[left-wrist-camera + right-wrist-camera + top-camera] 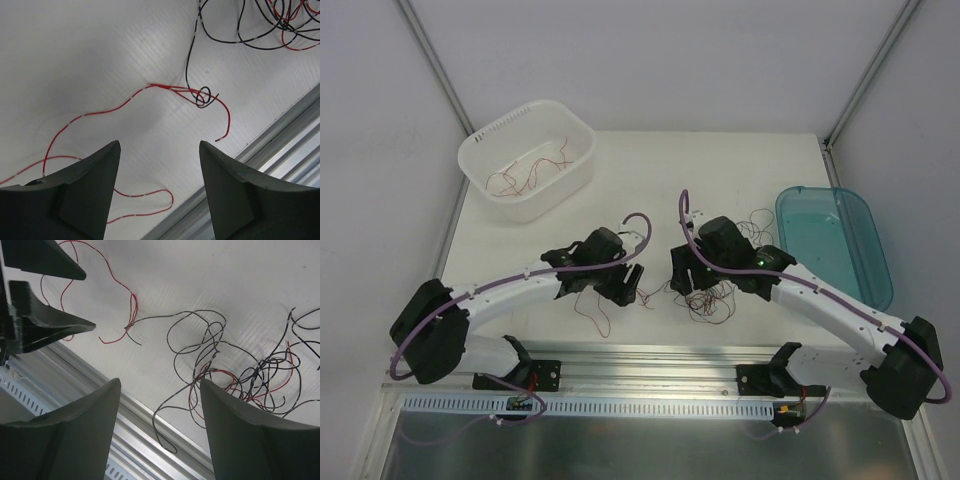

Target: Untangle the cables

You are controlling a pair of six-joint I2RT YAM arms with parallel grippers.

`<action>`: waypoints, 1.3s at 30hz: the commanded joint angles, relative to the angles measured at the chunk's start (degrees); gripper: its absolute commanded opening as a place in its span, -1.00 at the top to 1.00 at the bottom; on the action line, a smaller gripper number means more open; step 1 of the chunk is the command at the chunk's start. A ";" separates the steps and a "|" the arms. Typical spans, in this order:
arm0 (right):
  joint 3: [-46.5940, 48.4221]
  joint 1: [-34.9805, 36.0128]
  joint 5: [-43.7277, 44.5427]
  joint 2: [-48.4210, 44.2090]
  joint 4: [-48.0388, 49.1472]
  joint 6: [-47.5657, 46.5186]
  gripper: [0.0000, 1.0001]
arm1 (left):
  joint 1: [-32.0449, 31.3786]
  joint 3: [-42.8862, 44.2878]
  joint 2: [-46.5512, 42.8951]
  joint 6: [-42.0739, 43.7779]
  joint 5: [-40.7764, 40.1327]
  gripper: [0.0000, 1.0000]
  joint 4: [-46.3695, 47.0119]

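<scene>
Both pincers are open and hold nothing. The left gripper (160,145) hangs over a red wire (105,111) that is hooked to a black wire (187,65) in a small knot (204,96). The right gripper (160,382) hangs over the cables (250,375), piled at the near edge of the table. Pulling the red wire hard could tighten the knot, or drag the whole pile along.

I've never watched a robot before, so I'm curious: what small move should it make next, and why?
Probably lower the open left gripper onto the red wire just beside the small knot, where a black wire loops around it. It holds nothing, and that knot lies off to one side of the bigger tangle.
</scene>
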 commanded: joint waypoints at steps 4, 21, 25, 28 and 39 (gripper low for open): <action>-1.30 0.32 0.96 -4.53 2.76 1.05 -0.37 | -1.84 2.14 4.93 13.14 2.68 -0.32 11.74; -4.81 0.24 7.55 -14.29 0.22 0.17 -0.62 | -1.84 5.82 17.59 20.45 12.00 -0.16 16.32; -5.34 0.32 7.90 -15.00 -0.22 0.34 -0.62 | -1.93 7.13 18.64 20.01 13.49 -0.04 16.33; -5.43 0.32 7.99 -15.35 -0.40 0.34 -0.62 | -2.01 7.84 19.78 19.66 14.55 0.20 16.24; -4.90 0.23 6.85 -14.91 -0.40 1.13 -0.61 | -2.01 6.96 16.63 16.06 15.87 1.00 16.32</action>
